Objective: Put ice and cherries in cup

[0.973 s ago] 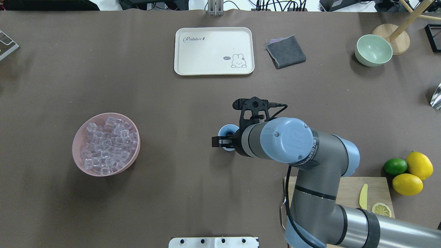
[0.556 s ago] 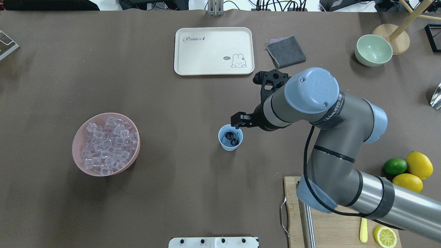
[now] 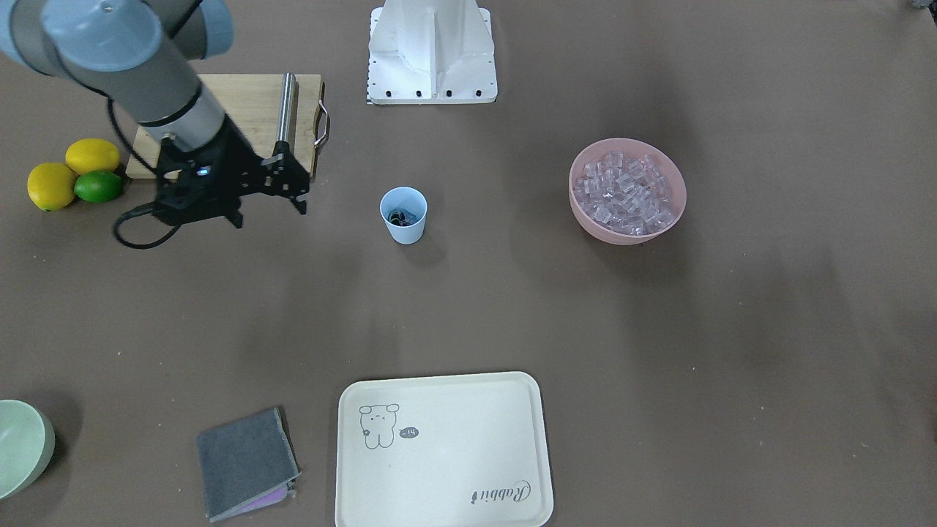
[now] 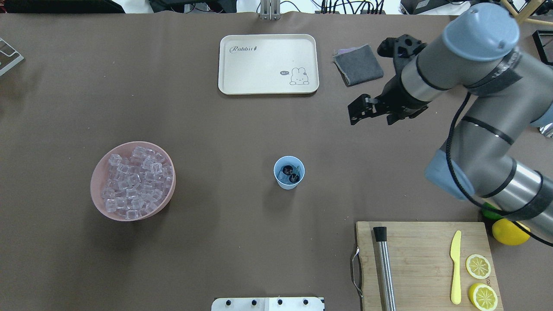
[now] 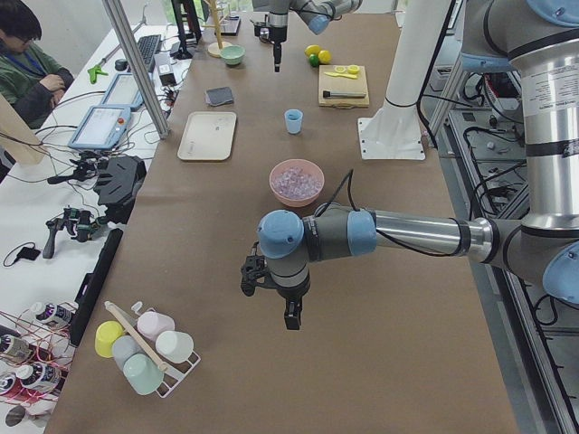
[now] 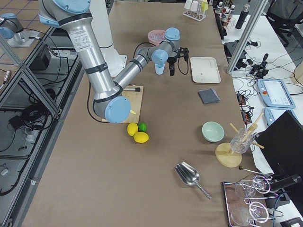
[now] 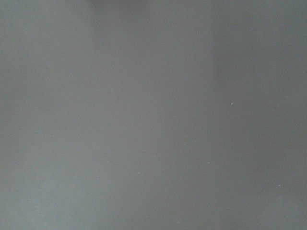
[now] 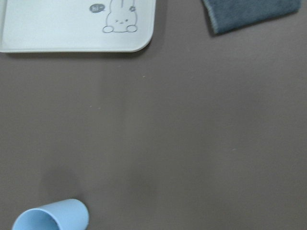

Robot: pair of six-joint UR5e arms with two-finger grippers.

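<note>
Okay: right fingers [image 4: 353,114] spread open and empty, near grey cloth [image 4: 358,65] and tray [image 4: 268,64]. Cup [image 4: 289,173] at centre of bench [image 4: 216,242], well apart from them with nothing between; upright, mouth up, cherries [image 4: 290,172] inside. Ice [image 4: 133,180] in pink bowl [image 4: 97,190]. Left fingers [image 5: 291,316]: can't tell.

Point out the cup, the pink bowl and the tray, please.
cup [image 4: 288,185], overhead exterior view, near outer wall.
pink bowl [image 4: 100,172], overhead exterior view, bare inner wall.
tray [image 4: 263,65], overhead exterior view, bare middle.
</note>
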